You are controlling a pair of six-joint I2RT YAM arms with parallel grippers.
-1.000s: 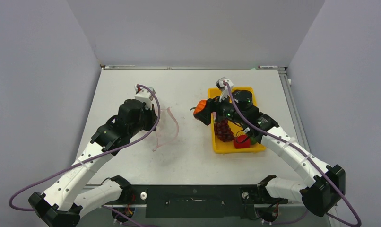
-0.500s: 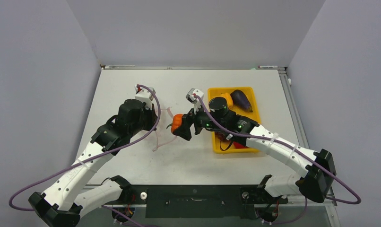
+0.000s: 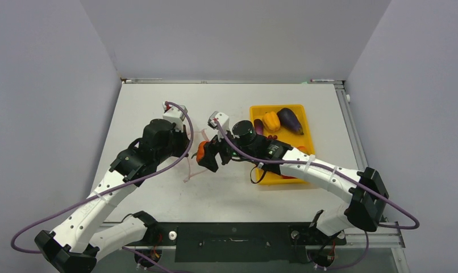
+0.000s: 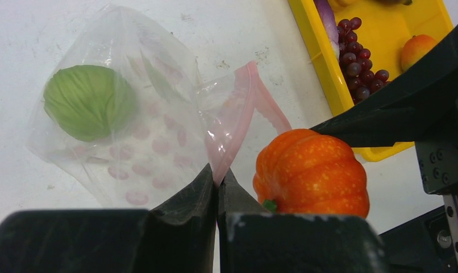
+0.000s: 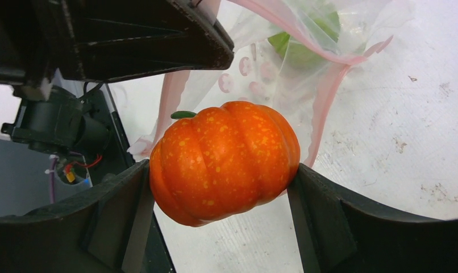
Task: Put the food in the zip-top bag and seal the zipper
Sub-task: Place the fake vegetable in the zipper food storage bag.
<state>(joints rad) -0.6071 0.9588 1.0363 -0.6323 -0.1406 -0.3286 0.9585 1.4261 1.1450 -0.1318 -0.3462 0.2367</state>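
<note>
Right fingers (image 5: 329,227) hold pumpkin (image 5: 224,162) above scuffed white table (image 5: 408,142).

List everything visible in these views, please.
zip-top bag: one, clear with pink dots, left of tray
zipper: one, pink, along bag's mouth
green piece: one, green, inside bag
pumpkin: one, orange, at bag's mouth
tray: one, yellow, table's right side
grape bunch: one, dark red, in tray
eggplant: one, purple, in tray
pepper: one, yellow, in tray
small fruit: one, orange, in tray
table: one, white, under everything
left gripper: one, black, shut on zipper
right gripper: one, black, gripping pumpkin
</note>
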